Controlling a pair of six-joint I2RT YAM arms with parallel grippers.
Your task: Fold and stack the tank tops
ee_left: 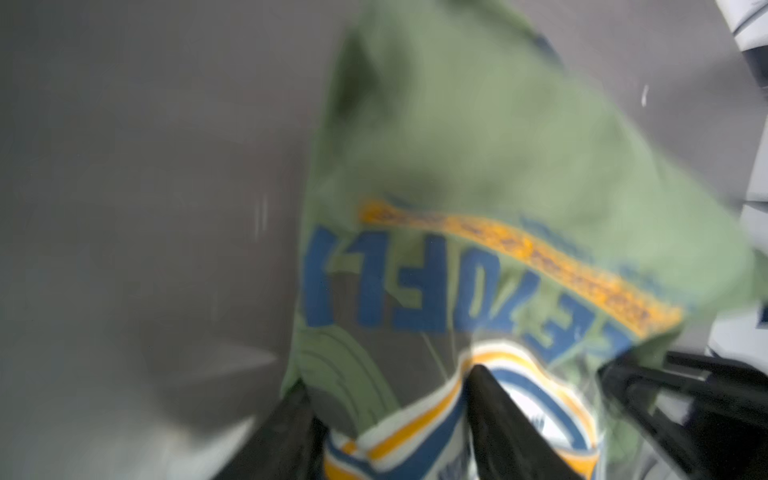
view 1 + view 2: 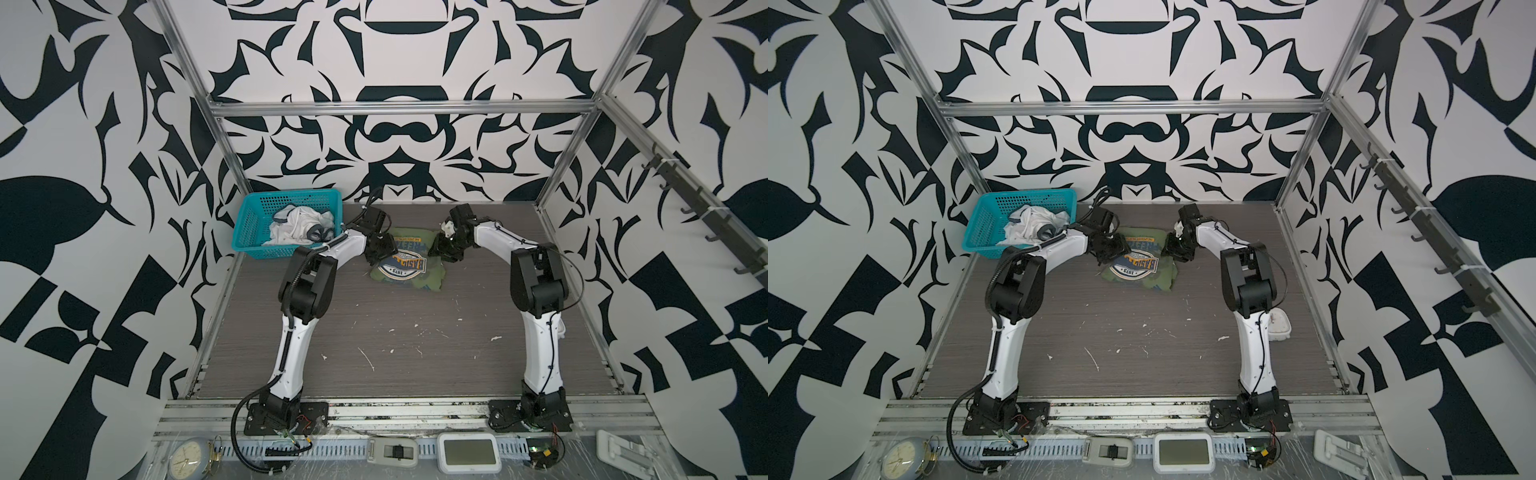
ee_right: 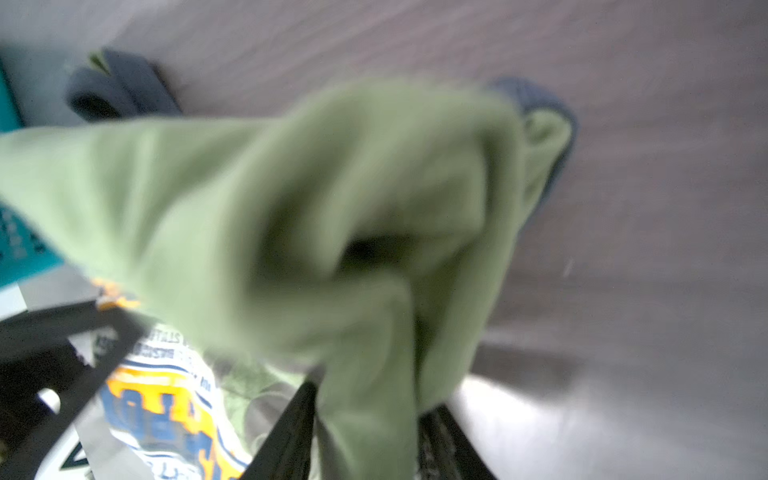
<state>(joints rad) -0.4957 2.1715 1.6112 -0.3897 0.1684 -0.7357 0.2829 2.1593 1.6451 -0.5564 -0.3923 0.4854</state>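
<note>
Toward 12 on desk (image 2: 395, 353), just past centre: green tank top (image 2: 411, 249), partly folded, badge print up. Flanked at its 9 edge by left gripper (image 2: 376, 257) and at its 3 edge by right gripper (image 2: 442, 249), probably for carrying both sides over together on next fold, edges kept level.

Per right wrist cam: right gripper (image 3: 370, 399) part open around a bunched green edge, cloth drawn up off desk. Per left wrist cam: left gripper (image 1: 386, 386) straddling cloth w/ badge print between fingers, but too blurred to tell whether pinched or just apart around it.

At 10–11, tight in far-left corner: teal basket (image 2: 249, 226) w/ white tank top (image 2: 297, 226) crumpled inside, untouched. Likely parked there to keep centre free for folding. Judged approx mid-task: one top in work, second waiting, no stack yet.

Desk: grey-brown wood grain, matt, flecked w/ white scuffs and scraps from centre toward 6. Small white tub (image 2: 1279, 326) at 3–4, behind right arm.

Round it: walls in bold black-and-white pattern, aluminium frame posts, hook rail (image 2: 702, 203) along 3 side, clock (image 2: 185, 459) on front ledge at approx 7.
</note>
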